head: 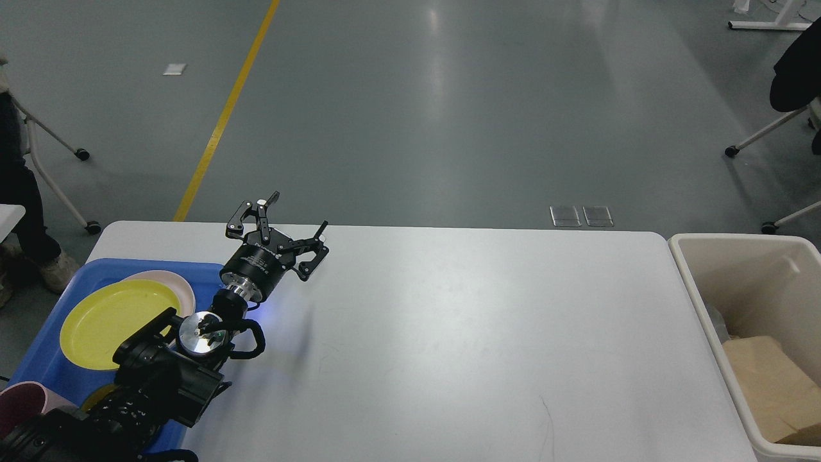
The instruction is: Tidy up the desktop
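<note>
The white desktop (pixel 449 333) fills the lower part of the head view, its surface bare apart from my arm and the blue tray of dishes. My left gripper (pixel 297 213) hangs over its far left corner, open, with nothing between its fingers. The left arm runs in from the bottom left, over the blue tray (pixel 45 359). My right gripper is out of view.
The blue tray at the left edge carries a yellow plate (pixel 109 321) on a pink plate (pixel 183 285), and a dark pink cup (pixel 19 407). A beige bin (pixel 757 282) holding brown paper (pixel 773 385) stands at the right edge. Chair legs and people stand on the floor beyond.
</note>
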